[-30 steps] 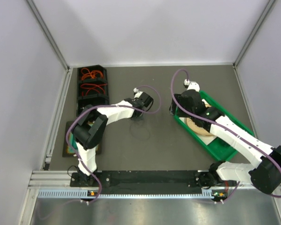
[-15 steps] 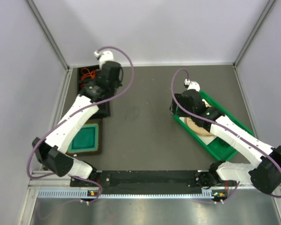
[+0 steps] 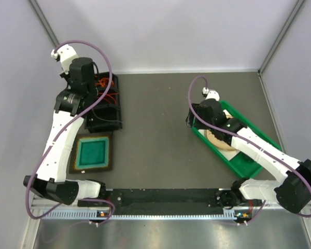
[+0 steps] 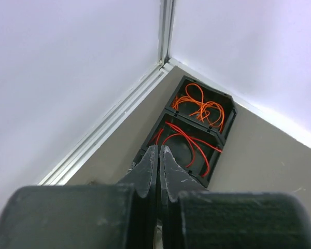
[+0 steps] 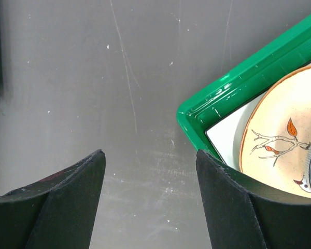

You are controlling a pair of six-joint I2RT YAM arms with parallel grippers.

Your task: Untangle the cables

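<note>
Orange-red cables lie looped in the two far compartments of a black tray at the far left. The left wrist view shows one tangled bunch and one wider loop. My left gripper is raised above the tray with its jaws pressed together. A thin dark cable seems to hang from it over the tray. It does not show in the wrist view. My right gripper is open and empty, low over the bare table beside the green bin's corner.
A green bin holding a leaf-patterned plate stands at the right. A teal square pad on a dark mat lies near the left arm. Walls close in the left, back and right sides.
My left arm has swung from the table's middle to the far-left tray and risen high above it. The dark loop is gone from the middle of the table. The right arm has stayed still.
</note>
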